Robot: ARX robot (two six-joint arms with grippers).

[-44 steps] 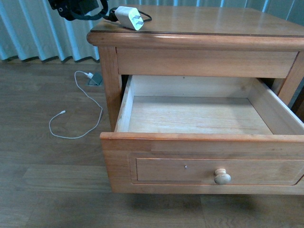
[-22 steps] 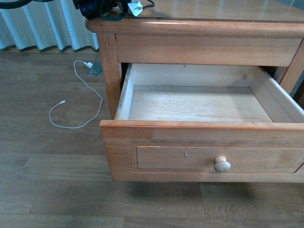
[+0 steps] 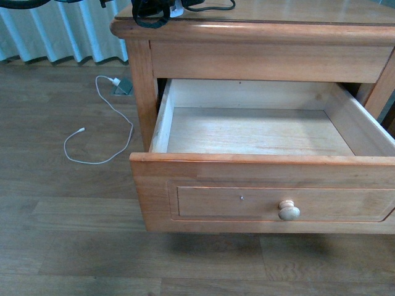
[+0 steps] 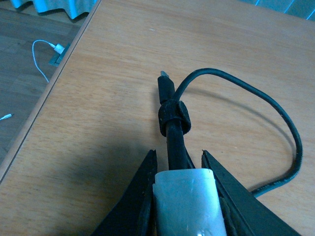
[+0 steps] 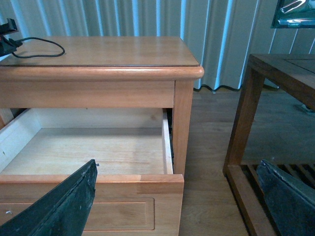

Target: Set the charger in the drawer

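My left gripper (image 3: 152,10) is over the nightstand top's left front corner, at the upper edge of the front view. It is shut on the white charger (image 3: 177,10). In the left wrist view the charger block (image 4: 186,201) sits clamped between the two black fingers (image 4: 142,196), and its black cord (image 4: 236,93) loops over the wooden top. The drawer (image 3: 185,206) stands pulled out below, its inside bare, with a round cream knob (image 3: 288,211). My right gripper (image 5: 177,164) is open and empty, low beside the drawer's right front corner (image 5: 162,184).
A long thin white cable (image 3: 99,132) lies on the wood floor left of the nightstand (image 3: 265,34). A dark wooden side table (image 5: 275,73) stands to the nightstand's right. Pale curtains (image 3: 62,37) hang behind.
My left gripper has moved right along the nightstand top with the charger. The cord now trails further right. The drawer stays open.
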